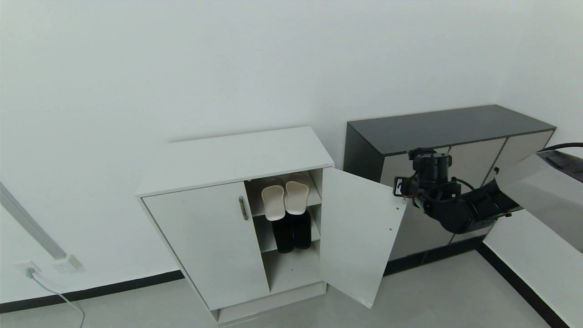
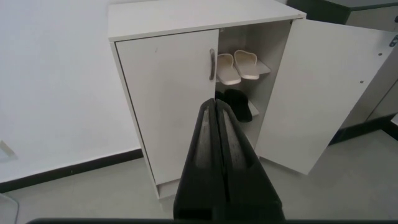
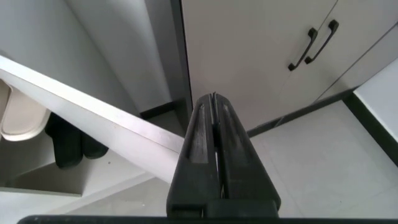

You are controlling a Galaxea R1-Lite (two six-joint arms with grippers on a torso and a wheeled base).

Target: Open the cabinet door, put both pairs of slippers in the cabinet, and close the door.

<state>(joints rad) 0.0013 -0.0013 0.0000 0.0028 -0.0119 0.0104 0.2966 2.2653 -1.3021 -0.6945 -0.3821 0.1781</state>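
Both pairs are judged to be stowed. The white slippers [image 1: 285, 198] lie on the upper shelf of the white cabinet [image 1: 237, 159] and the black slippers [image 1: 291, 233] on the shelf below, so the closing of the door is taken to be the step in hand.

The open door [image 1: 360, 237] is swung wide, and its free upper edge lies just beside the fingers of the right gripper [image 3: 213, 102]. These fingers are pressed together and nothing is held between them. Whether they touch the door cannot be told. In the right wrist view the door's top edge runs across beneath the fingertips. The slippers are seen farther off on the inner side of that edge, and a grey cabinet [image 3: 280, 50] stands beyond the fingertips.

The next move is judged to call for a push on the door's outer face near its free edge. The push would be carried in an arc round the hinge until the door meets the closed door [image 1: 205, 241].

The right arm is stretched across from the robot's right, with its wrist bent toward the door's upper corner. The left gripper [image 2: 216, 106] is held back with its fingers likewise pressed together and empty. The cabinet front lies well ahead of its fingertips and the handle [image 2: 212, 64] is in line beyond them.
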